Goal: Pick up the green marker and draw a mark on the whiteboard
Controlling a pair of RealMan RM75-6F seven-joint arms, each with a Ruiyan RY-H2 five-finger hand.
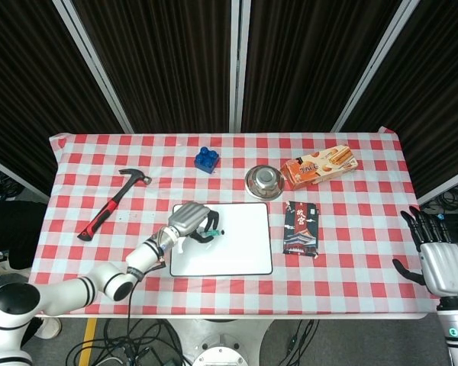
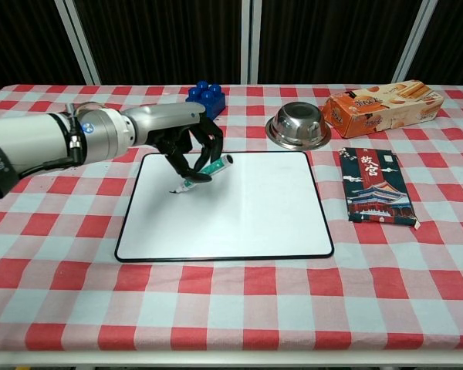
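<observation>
The whiteboard [image 2: 239, 208] [image 1: 240, 244] lies flat at the middle of the checked table. My left hand [image 2: 189, 144] [image 1: 189, 222] hovers over its upper left part and grips the green marker [image 2: 208, 170] [image 1: 213, 231]. The marker is tilted, its tip pointing down and left onto the board surface. A small dark mark shows at the tip. My right hand [image 1: 440, 259] hangs open off the table's right edge, far from the board, and appears only in the head view.
A blue block [image 2: 207, 98] and a steel bowl [image 2: 297, 126] stand behind the board. A biscuit box [image 2: 382, 106] lies at the back right, a dark packet [image 2: 376, 195] right of the board. A hammer [image 1: 113, 202] rests at the left.
</observation>
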